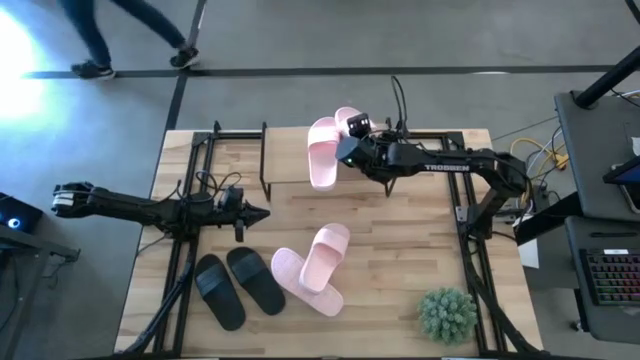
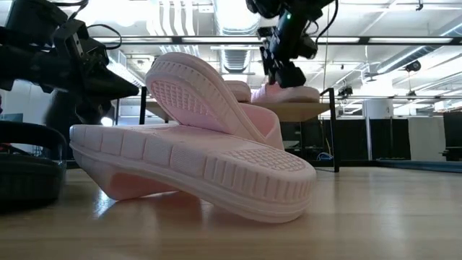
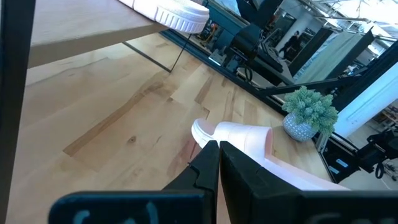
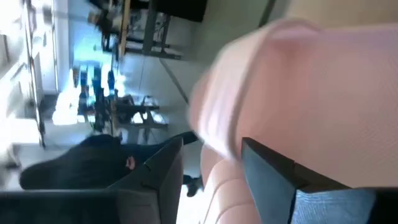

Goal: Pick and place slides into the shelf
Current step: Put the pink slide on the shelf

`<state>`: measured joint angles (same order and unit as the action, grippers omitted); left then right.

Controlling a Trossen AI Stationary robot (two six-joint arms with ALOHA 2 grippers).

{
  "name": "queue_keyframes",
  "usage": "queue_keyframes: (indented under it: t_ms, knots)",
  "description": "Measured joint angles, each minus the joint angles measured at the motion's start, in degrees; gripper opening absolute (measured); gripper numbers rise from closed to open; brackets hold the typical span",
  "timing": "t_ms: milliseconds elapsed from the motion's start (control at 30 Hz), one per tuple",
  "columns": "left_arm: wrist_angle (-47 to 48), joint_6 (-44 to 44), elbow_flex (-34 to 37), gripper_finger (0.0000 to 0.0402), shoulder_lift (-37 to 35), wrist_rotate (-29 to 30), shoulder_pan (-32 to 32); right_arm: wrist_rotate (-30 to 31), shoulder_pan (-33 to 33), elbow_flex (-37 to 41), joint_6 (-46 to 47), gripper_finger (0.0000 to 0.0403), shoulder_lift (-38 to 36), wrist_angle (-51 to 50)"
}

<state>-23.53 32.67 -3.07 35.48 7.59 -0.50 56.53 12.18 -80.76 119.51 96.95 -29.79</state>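
Note:
Two light pink slides lie side by side on the shelf's light wood top board [image 1: 420, 160] at the table's far side, one nearer [image 1: 322, 150] and one farther back [image 1: 350, 122]. My right gripper [image 1: 342, 150] is at the farther slide, and its fingers [image 4: 267, 174] are closed partway around pink rubber. Two more pink slides [image 1: 318, 262] lie on the table, one leaning on the other. Two black slides [image 1: 238, 285] lie to their left. My left gripper [image 1: 262, 212] is shut and empty above the table's left middle. My right gripper has the edge of a pink slide [image 4: 217, 183] between its two fingers. The fingers come from the table's right, slanting down. The slide lies flat on the shelf's top board. The blurred wrist view hides the exact part.
A green plant ball [image 1: 447, 313] stands at the table's near right corner. The shelf's thin black legs [image 1: 264, 160] stand at its left end. A person's legs [image 1: 95, 40] show on the floor beyond the far left corner. Bare wood lies between the shelf and the table's slides.

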Motion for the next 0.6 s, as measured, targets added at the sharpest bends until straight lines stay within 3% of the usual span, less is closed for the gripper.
queue_keyframes:
  t_ms: [100,200,367,467,600]
  knots:
    - [0.0,0.04,0.0,0.0,0.01,-0.01,-0.01,0.15,0.0,-1.53,-13.18,0.0153,-1.69,-0.04]
    - [-0.01,0.04,0.0,0.0,0.0,-0.08,0.01,-1.82,0.07,-4.1,-32.49,0.0146,-3.57,-0.04]
    - [-0.02,0.04,0.0,0.0,0.01,-0.12,0.01,-12.95,0.07,-9.4,-62.97,0.013,-5.12,-3.2]
    - [-0.04,0.77,0.0,0.0,-0.01,-0.12,0.01,-15.47,0.4,-14.08,-68.63,0.011,-4.43,-18.37]
    - [-0.04,10.5,0.02,0.0,0.0,0.09,0.01,-17.36,3.88,-19.58,-67.89,0.006,-1.8,-37.92]
